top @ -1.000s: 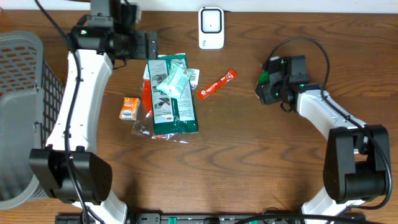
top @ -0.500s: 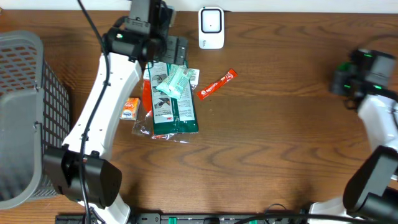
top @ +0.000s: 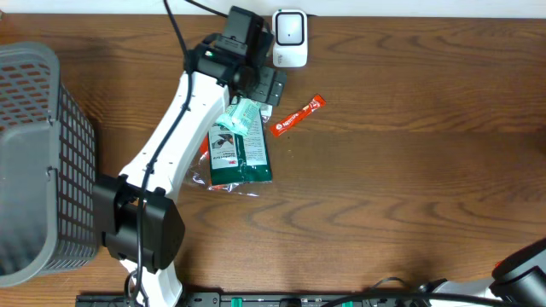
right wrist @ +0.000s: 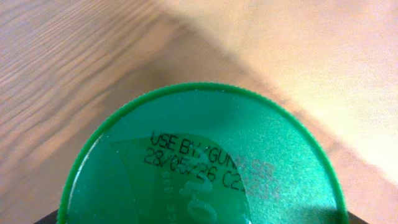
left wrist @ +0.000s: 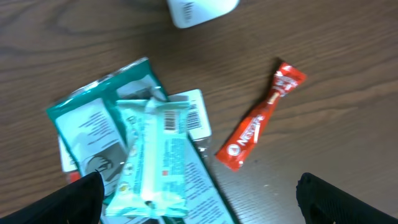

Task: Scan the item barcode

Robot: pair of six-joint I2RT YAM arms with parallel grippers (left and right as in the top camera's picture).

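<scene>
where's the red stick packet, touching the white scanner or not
Apart. The left wrist view shows bare table between the red packet and the white scanner; the overhead view shows the same gap.

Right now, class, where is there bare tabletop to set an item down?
Free: the wide stretch right of the red sachet, and the front strip below the packet pile. Crowded: between the scanner and that pile, where the left arm reaches.

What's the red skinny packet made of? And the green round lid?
The red packet looks like thin glossy film, plastic or foil: flat sealed end, slight sheen. The green lid looks like hard, shiny plastic: ridged rim, date printed on it.
</scene>
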